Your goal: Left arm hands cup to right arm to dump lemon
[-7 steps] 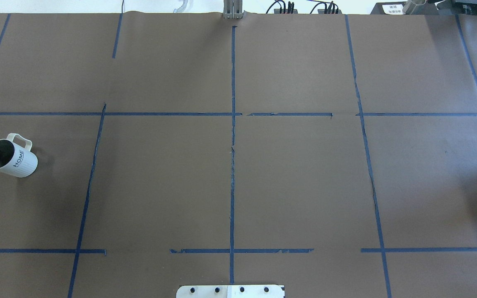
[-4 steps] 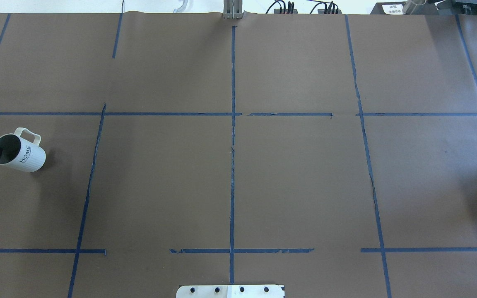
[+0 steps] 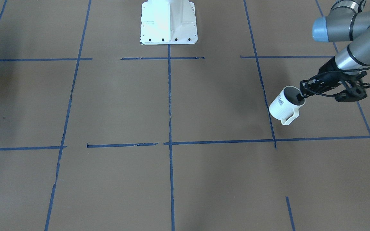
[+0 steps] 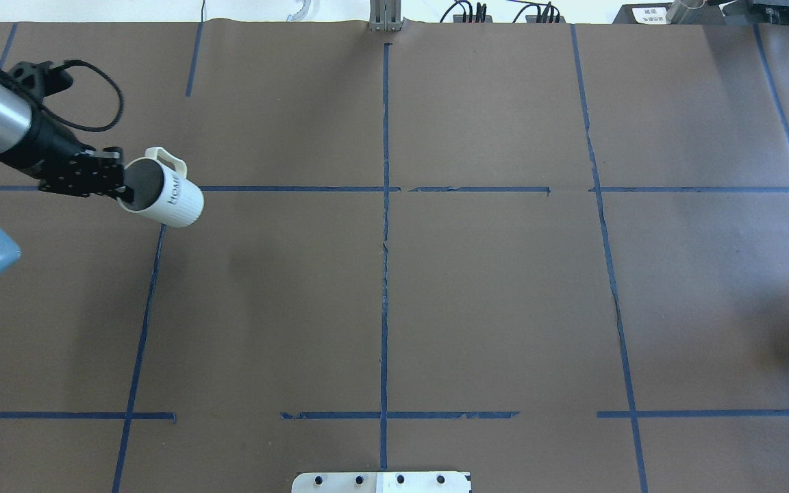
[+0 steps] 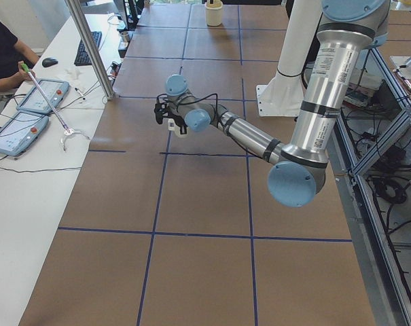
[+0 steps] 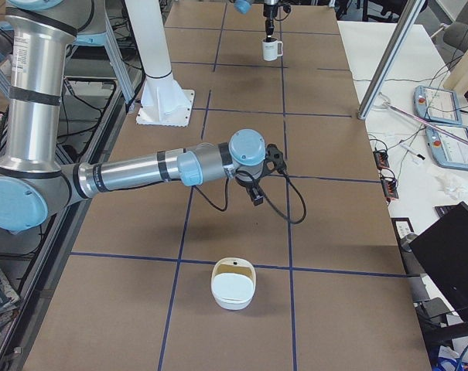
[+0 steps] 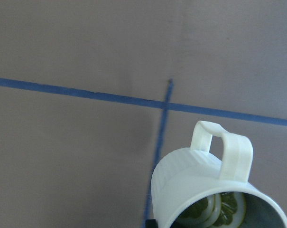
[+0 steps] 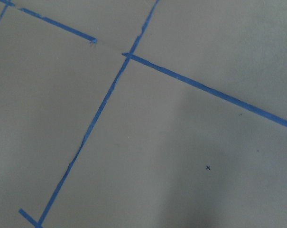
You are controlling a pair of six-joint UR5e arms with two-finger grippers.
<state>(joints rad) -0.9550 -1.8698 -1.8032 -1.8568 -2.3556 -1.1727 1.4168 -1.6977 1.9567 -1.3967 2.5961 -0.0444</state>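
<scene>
The cup (image 4: pixel 170 196), a white mug with "HOME" lettering, hangs tilted above the table at the left of the overhead view, handle toward the far side. My left gripper (image 4: pixel 122 189) is shut on its rim, one finger inside the mouth. In the front-facing view, the cup (image 3: pixel 283 105) hangs from the left gripper (image 3: pixel 301 94). The left wrist view shows the cup (image 7: pixel 195 183) with the lemon (image 7: pixel 214 212), yellowish-green slices, inside. My right gripper (image 6: pixel 255 194) shows only in the exterior right view, over the table and apart from the cup. I cannot tell whether it is open.
A cream-white bowl (image 6: pixel 234 284) stands on the table near my right arm's end. The robot's white base (image 3: pixel 169 24) is at the table's near-robot edge. Blue tape lines cross the brown table cover (image 4: pixel 490 294). An operator's desk with pendants (image 6: pixel 442 116) lies beyond the table.
My left arm has carried the cup up and to the right in the overhead view, away from the left edge toward the tape cross. The arm now shows more fully.
</scene>
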